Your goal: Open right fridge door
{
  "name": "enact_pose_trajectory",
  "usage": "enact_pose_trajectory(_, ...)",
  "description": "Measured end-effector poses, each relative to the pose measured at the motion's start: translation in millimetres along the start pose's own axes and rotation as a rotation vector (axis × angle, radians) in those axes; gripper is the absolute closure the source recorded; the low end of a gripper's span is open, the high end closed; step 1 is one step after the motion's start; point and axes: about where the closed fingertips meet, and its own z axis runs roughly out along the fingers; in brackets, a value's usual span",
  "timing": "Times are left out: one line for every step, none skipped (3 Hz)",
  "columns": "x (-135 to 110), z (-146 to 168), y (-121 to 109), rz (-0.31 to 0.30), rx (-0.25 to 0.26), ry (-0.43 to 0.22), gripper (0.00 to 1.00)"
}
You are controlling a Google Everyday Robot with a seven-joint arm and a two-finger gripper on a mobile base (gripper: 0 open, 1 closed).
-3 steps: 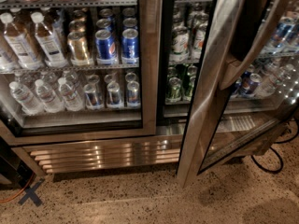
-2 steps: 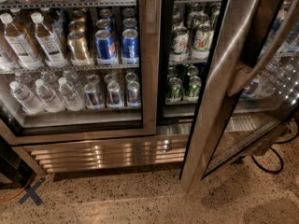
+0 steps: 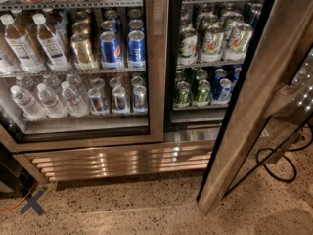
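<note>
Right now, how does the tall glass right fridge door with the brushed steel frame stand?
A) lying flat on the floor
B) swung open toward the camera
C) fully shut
B: the right fridge door slants outward, uncovering the green cans; the handle sits on its frame at the picture's right edge.

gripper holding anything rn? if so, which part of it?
Cannot tell. The gripper is out of view; whether it actually has a hold on anything isn't visible.
</note>
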Motion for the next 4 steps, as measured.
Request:
enact_pose_trajectory(-14, -41, -2, -0.014, 0.155, -0.042, 0.0)
enact_pose_trajectory(-14, -41, -2, -0.014, 0.155, -0.042, 0.0)
enact_pose_trajectory(-16, -72, -9, -0.012, 0.269, -0.075, 0.0)
enact_pose_trajectory(-12, -110, -12, -0.014, 0.4, -0.083, 0.0)
